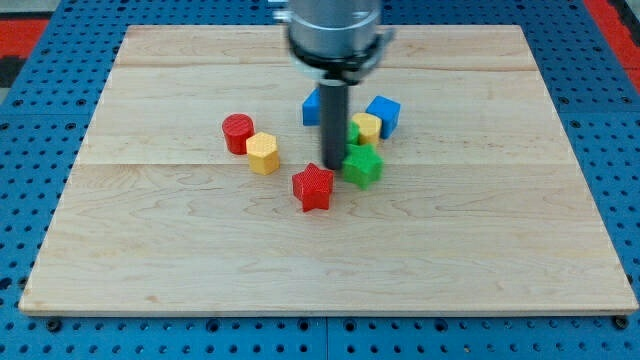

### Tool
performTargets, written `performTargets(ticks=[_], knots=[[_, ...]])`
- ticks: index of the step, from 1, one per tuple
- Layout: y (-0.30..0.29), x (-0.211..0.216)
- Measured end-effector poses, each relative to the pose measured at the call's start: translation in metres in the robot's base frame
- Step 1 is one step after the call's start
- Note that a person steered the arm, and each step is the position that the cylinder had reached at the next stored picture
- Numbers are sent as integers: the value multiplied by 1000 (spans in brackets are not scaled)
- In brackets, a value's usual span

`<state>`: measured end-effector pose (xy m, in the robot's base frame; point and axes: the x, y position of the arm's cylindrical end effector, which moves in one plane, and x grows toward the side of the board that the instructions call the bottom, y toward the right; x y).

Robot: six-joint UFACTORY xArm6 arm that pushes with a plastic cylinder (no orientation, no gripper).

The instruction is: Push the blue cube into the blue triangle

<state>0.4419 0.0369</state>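
The blue cube (384,114) sits right of the board's middle, touching a yellow block (367,128). The blue triangle (312,108) lies to its left, partly hidden behind the rod. My tip (333,164) rests on the board between the red star (313,187) and the green star (363,166), below and between the two blue blocks. A small green block (353,132) peeks out right of the rod.
A red cylinder (237,132) and a yellow hexagonal block (263,153) stand together left of the cluster. The wooden board (150,250) lies on a blue pegboard table (40,120).
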Motion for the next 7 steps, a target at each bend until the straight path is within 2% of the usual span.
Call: performTargets(ticks=[1,2,3,4,5,6,7], knots=[[27,1],[33,51],[48,53],[15,35],[59,8],[83,20],[87,58]])
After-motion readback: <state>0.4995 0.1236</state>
